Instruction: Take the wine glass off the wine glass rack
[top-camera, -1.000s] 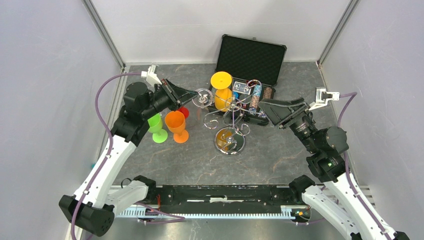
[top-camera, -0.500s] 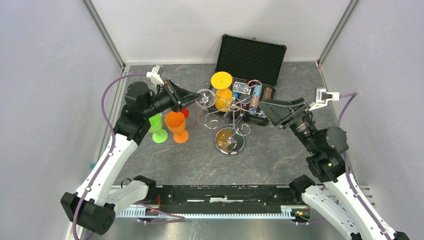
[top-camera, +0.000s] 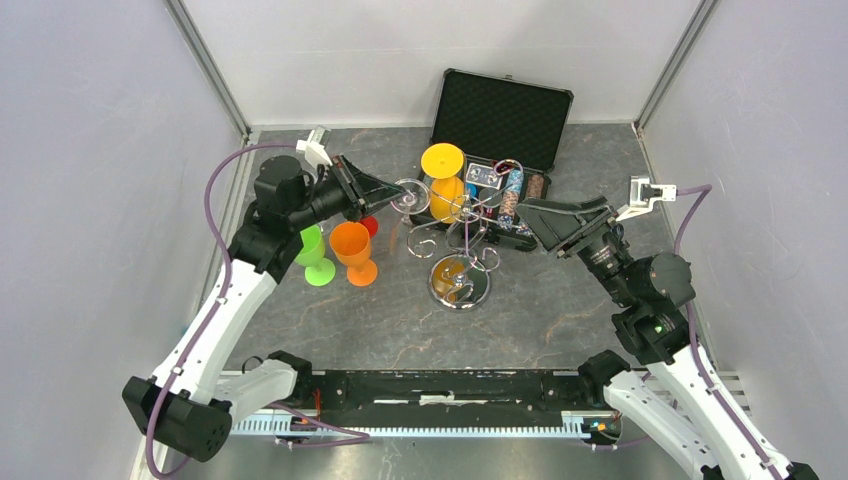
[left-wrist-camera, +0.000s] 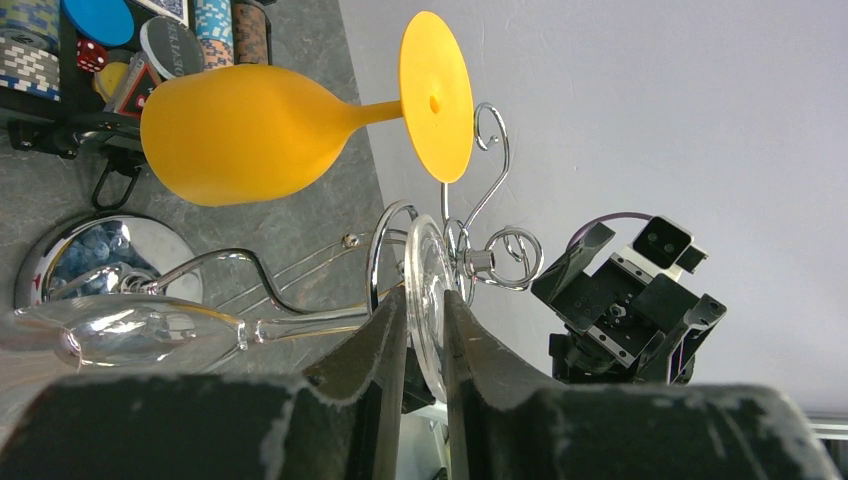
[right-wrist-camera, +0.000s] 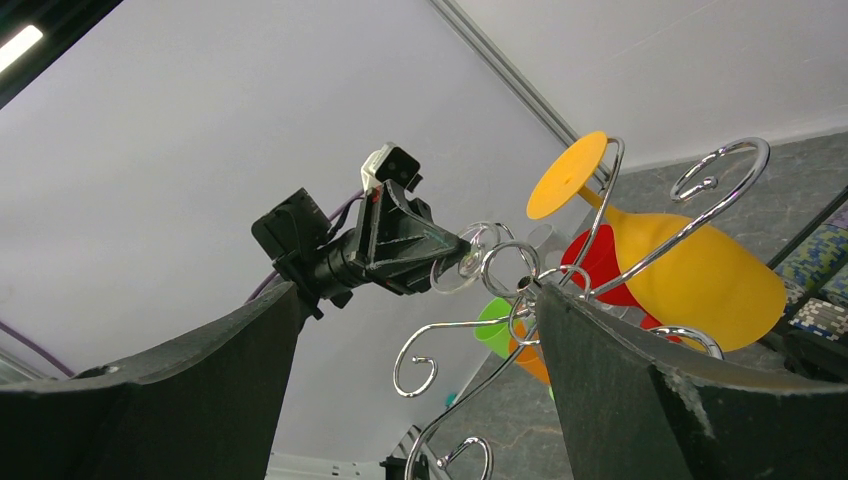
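Observation:
The chrome wine glass rack (top-camera: 465, 240) stands mid-table on its round mirrored base. A clear wine glass (top-camera: 410, 191) hangs upside down from a left-hand arm of the rack, its bowl (left-wrist-camera: 130, 335) low and its foot uppermost. My left gripper (top-camera: 393, 190) is closing on the rim of that foot (left-wrist-camera: 427, 255), one finger on each face of the disc. A yellow wine glass (top-camera: 445, 195) hangs at the rack's back. My right gripper (top-camera: 530, 220) stands open just right of the rack, holding nothing; a curled arm (right-wrist-camera: 450, 325) shows between its fingers.
Orange (top-camera: 352, 248), green (top-camera: 314, 255) and red (top-camera: 368, 225) plastic glasses stand under my left wrist. An open black foam-lined case (top-camera: 500, 110) with poker chips (top-camera: 512, 190) lies behind the rack. Grey walls close in both sides.
My left gripper has edged right with the clear glass's foot between its fingers. The right arm has not moved.

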